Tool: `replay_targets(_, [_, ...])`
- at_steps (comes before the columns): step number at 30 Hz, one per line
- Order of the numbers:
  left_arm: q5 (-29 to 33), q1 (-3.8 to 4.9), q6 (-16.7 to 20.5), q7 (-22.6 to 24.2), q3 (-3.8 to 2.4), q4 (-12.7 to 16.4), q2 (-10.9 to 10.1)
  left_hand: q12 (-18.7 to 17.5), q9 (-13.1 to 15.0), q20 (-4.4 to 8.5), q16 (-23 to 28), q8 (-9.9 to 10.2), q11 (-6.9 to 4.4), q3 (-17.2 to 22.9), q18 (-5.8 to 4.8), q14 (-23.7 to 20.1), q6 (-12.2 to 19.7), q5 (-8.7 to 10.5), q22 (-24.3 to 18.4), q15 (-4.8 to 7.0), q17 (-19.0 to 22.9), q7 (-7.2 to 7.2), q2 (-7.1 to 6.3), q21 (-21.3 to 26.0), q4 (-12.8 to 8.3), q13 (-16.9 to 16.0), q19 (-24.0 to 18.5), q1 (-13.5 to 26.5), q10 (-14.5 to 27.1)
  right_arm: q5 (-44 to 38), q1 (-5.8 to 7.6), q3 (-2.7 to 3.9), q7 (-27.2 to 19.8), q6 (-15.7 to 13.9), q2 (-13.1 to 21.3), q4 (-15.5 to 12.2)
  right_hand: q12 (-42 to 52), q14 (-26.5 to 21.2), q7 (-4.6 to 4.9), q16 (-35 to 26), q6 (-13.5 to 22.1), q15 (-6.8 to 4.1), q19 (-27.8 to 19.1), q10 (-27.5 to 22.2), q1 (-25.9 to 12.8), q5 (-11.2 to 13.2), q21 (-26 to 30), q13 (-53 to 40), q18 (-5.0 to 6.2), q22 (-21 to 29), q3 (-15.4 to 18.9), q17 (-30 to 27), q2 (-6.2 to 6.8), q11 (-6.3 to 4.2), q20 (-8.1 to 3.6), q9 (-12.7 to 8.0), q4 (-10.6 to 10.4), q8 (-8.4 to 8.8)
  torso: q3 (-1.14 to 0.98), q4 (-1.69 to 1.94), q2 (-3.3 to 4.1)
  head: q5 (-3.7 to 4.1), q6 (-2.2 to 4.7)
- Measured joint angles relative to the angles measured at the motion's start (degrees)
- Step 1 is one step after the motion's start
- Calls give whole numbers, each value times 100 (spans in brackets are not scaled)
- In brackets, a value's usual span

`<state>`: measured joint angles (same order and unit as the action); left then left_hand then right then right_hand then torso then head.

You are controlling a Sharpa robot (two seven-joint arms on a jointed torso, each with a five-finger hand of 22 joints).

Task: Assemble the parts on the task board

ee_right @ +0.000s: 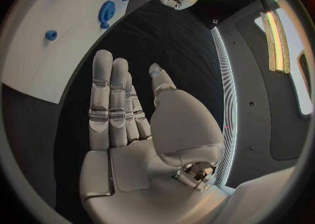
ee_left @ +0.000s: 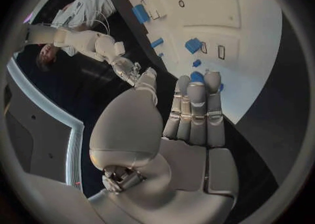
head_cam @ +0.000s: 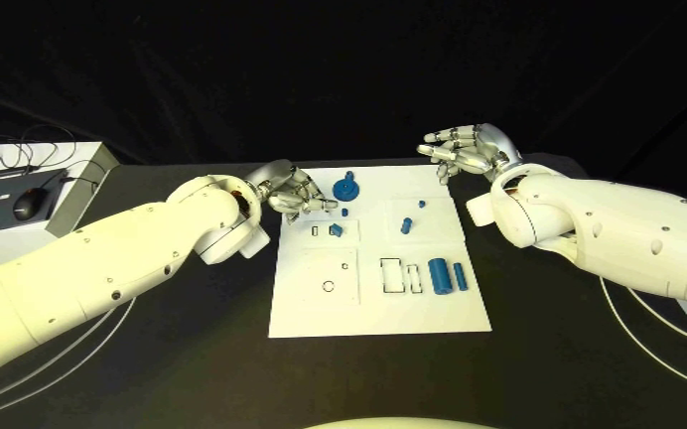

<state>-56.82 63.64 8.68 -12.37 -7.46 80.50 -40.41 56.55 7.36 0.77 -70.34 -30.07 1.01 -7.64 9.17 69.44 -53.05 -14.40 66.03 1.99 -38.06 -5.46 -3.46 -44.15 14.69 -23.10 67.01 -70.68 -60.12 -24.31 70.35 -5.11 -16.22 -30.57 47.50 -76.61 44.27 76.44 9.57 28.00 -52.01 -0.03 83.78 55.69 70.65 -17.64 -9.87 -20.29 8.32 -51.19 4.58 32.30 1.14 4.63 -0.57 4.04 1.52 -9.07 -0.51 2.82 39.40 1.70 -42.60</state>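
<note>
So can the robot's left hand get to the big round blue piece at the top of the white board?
Probably yes. The left hand is open, holds nothing, and hovers at the task board's far left edge; the round blue piece lies just beside it, nothing between.

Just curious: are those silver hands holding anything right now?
No. The left hand and right hand both show bare palms, fingers straight, the left above the white board's edge, the right above the black table.

Head view: from above, facing down onto the tabletop [head_cam: 172, 369] and white board [head_cam: 375, 295]. Wrist views: close behind each palm, left hand [ee_left: 190, 113] over the board's edge, right hand [ee_right: 125, 113] beside it. Shared by all three: the board.
</note>
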Motion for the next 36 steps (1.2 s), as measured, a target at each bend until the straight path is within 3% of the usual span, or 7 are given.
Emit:
replay_targets(2, [156, 6, -97, -286, -9, -6, 3, -223, 219, 178, 33, -103, -147, -192, -4, 404, -274, 20, 132, 136, -472, 153, 171, -333, 124, -93, 275, 247, -371, 0, -1, 0, 1, 0, 0, 3, 0, 0, 0, 0, 0, 0, 0, 0, 0, 0, 0, 0, -1, 0, 0, 0, 0, 0, 0, 0, 0, 0, 0, 1, -2, -2, 3])
replay_targets(7, [554, 32, -316, -944, -18, -89, 70, -552, 1043, 485, -33, 37, -368, -383, -306, 963, -771, 20, 527, 336, -1567, 426, 452, -1168, 144, -533, 763, 560, -916, -1, -9, 0, 3, 0, -5, 17, 0, 0, 0, 0, 0, 0, 0, 0, 0, 0, 0, 0, 52, 0, 0, 0, 0, 0, 0, 0, 0, 0, -7, -2, -12, -10, 14])
replay_targets(12, [945, 61, -514, -1447, -19, -162, 162, -801, 1949, 535, 120, 426, -423, -495, -308, 1061, -928, 0, 637, 365, -2014, 481, 585, -1415, 146, -1010, 814, 693, -1039, -2, -17, -4, 6, 0, -8, 25, 0, 0, -1, 0, 0, 0, 0, 0, 0, 0, 0, 0, 58, 0, 0, 0, 0, 0, 0, 0, 0, 0, -9, -7, -14, -17, 22])
replay_targets(18, [1378, 141, -627, -1814, 8, -260, 296, -979, 2306, 551, 134, 838, -437, -532, -307, 1127, -1116, -125, 690, 397, -2220, 506, 695, -1573, 151, -1268, 839, 778, -1150, -2, -22, -5, 11, 0, -13, 30, 0, 0, -1, 0, 0, 0, -1, 0, 0, 0, 0, 0, 58, 0, 0, 0, 0, 0, 1, 0, 0, 0, -10, -2, -14, -10, 27])
replay_targets(23, [1793, 321, -721, -2021, 180, -411, 460, -1070, 2431, 546, 134, 1079, -438, -375, -307, 1156, -1249, -519, 748, 385, -2290, 517, 768, -1721, 165, -1434, 886, 780, -1209, -3, -23, -7, 17, 0, -25, 35, 0, 21, -2, 0, 1, -21, 5, 0, -17, 0, -22, 0, 58, -1, 0, 0, -17, 0, -5, 0, 0, 0, -8, 2, -10, -17, 35])
replay_targets(30, [2208, 596, -908, -2232, 493, -649, 695, -1211, 2572, 546, 134, 1361, -461, 1179, -307, 1176, -1375, -551, 747, 406, -2354, 541, 275, -1789, 163, -1639, 886, 1127, -1321, -5, -24, -9, 25, 0, -34, 40, 0, 21, -10, 0, 8, -21, 14, 0, -24, 0, -22, 0, 57, -1, 0, 0, -24, 0, -14, 0, 0, 0, -8, 5, -8, -27, 36])
replay_targets(36, [2349, 709, -1057, -2372, 604, -804, 818, -1263, 2654, 546, 90, 1401, -487, 2212, -306, 1195, -1455, -551, 747, 425, -2391, 538, -58, -1836, 119, -1715, 927, 1440, -1384, -5, -24, -10, 30, 0, -42, 44, 0, 21, -10, 0, 8, -21, 14, 0, -24, 0, -22, 0, 52, -1, -1, 0, -24, 0, -14, 0, -1, 0, -4, 3, -7, -31, 32])
